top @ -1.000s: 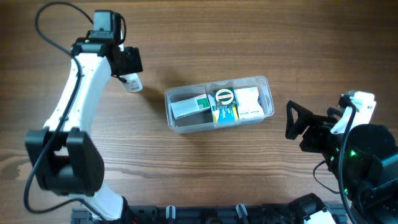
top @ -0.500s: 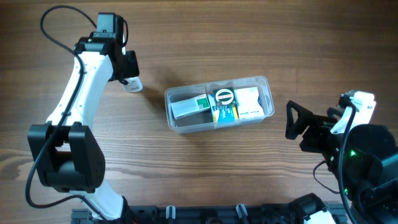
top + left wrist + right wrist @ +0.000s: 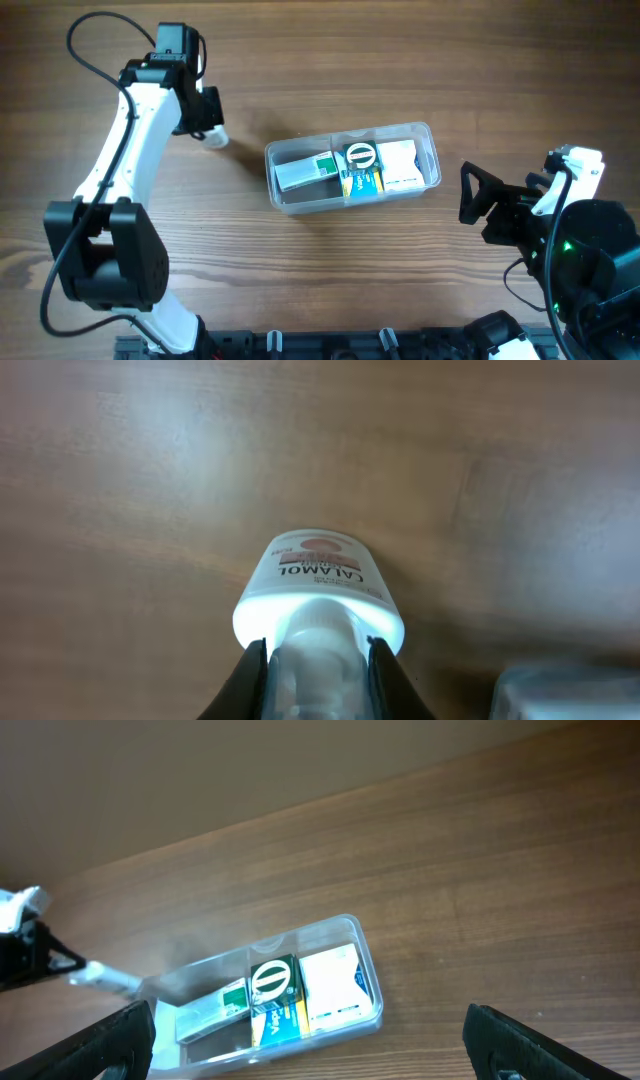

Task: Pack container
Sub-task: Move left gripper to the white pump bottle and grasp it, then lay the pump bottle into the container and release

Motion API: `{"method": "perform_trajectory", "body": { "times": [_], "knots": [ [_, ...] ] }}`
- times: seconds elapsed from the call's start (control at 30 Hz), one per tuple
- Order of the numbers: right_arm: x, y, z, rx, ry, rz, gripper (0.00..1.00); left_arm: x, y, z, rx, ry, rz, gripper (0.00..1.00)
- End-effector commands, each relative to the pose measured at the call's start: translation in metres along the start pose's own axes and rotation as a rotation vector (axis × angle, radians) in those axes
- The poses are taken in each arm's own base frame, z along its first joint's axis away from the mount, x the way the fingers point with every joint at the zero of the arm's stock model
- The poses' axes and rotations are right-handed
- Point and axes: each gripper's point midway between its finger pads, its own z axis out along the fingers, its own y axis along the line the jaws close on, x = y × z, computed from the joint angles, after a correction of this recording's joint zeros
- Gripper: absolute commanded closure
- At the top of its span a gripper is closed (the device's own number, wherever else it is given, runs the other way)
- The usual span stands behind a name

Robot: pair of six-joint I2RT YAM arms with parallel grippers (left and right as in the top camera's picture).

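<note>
Gripping a white bottle by its neck with the left pincer, toward the bench's far left corner. Holding the right pincer wide apart, empty, near the right edge. At mid-bench, the container, with small boxes inside.

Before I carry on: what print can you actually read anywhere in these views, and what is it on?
"CALAMOL": on the label of the white bottle, left wrist view.
Smaller line beneath it: too blurred to read.
Boxes in the container: print and round logo too small to read.
</note>
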Motion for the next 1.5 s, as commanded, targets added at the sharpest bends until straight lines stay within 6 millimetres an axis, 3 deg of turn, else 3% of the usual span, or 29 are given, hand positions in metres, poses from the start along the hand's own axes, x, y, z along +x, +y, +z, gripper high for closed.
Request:
{"method": "perform_trajectory", "body": {
  "times": [0.0, 0.17, 0.3, 0.37, 0.43, 0.6, 0.7, 0.8, 1.1, 1.27, 1.47],
  "knots": [
    [-0.003, -0.003, 0.0, 0.017, -0.013, 0.003, 0.0, -0.007, -0.006, -0.079, 0.042, -0.128, 0.022, 0.94],
    [-0.003, -0.003, 0.0, 0.017, -0.013, 0.003, 0.0, 0.024, -0.029, -0.163, 0.115, -0.252, 0.09, 0.95],
    [-0.003, -0.003, 0.0, 0.017, -0.013, 0.003, 0.0, 0.059, -0.063, -0.232, 0.258, -0.401, 0.132, 0.95],
    [-0.004, -0.003, -0.001, 0.017, -0.013, 0.003, 0.0, 0.073, -0.079, -0.25, 0.32, -0.434, 0.167, 0.96],
    [-0.003, -0.003, 0.0, 0.017, -0.013, 0.003, 0.0, 0.086, -0.095, -0.255, 0.354, -0.425, 0.227, 0.96],
    [-0.003, -0.003, 0.0, 0.017, -0.013, 0.003, 0.0, 0.101, -0.132, -0.23, 0.367, -0.322, 0.258, 0.96],
    [-0.004, -0.003, -0.001, 0.017, -0.013, 0.003, 0.0, 0.108, -0.157, -0.199, 0.331, -0.227, 0.285, 0.96],
    [-0.003, -0.003, 0.0, 0.017, -0.013, 0.003, 0.0, 0.115, -0.179, -0.154, 0.262, -0.113, 0.324, 0.96],
    [-0.003, -0.003, 0.0, 0.017, -0.012, 0.003, 0.0, 0.13, -0.194, -0.067, 0.11, 0.09, 0.37, 0.95],
    [-0.003, -0.003, 0.0, 0.017, -0.012, 0.003, 0.0, 0.127, -0.197, -0.051, 0.091, 0.104, 0.368, 0.92],
    [-0.003, -0.003, 0.0, 0.018, -0.011, 0.002, 0.0, 0.102, -0.192, -0.048, 0.019, -0.013, 0.37, 0.87]
  ]
}}
